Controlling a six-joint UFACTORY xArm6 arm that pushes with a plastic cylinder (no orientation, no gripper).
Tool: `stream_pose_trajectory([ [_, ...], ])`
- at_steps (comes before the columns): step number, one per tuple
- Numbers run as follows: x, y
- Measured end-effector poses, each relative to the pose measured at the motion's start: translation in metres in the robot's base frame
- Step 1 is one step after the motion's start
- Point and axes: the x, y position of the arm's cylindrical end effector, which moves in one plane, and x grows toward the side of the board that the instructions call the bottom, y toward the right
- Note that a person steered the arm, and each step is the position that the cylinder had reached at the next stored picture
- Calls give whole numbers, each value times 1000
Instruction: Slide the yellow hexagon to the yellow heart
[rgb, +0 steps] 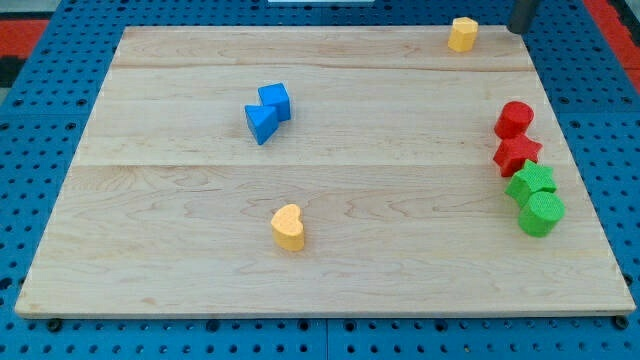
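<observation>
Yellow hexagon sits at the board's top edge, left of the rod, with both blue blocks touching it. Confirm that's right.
Not quite. In the camera view the yellow hexagon is at the top edge, left of my tip, but it stands alone. The two blue blocks touch each other, far off toward the view's left.

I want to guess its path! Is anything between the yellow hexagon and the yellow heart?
No. In the camera view, only bare board lies between the yellow hexagon and the yellow heart.

Yellow hexagon (462, 34) at board's top edge, right of centre, yellow heart (288, 227) lower middle, well apart
</observation>
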Motion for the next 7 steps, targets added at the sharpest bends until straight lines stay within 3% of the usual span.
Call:
stream_pose_trajectory([
  [2, 0, -78],
  [5, 14, -112],
  [7, 54, -143],
])
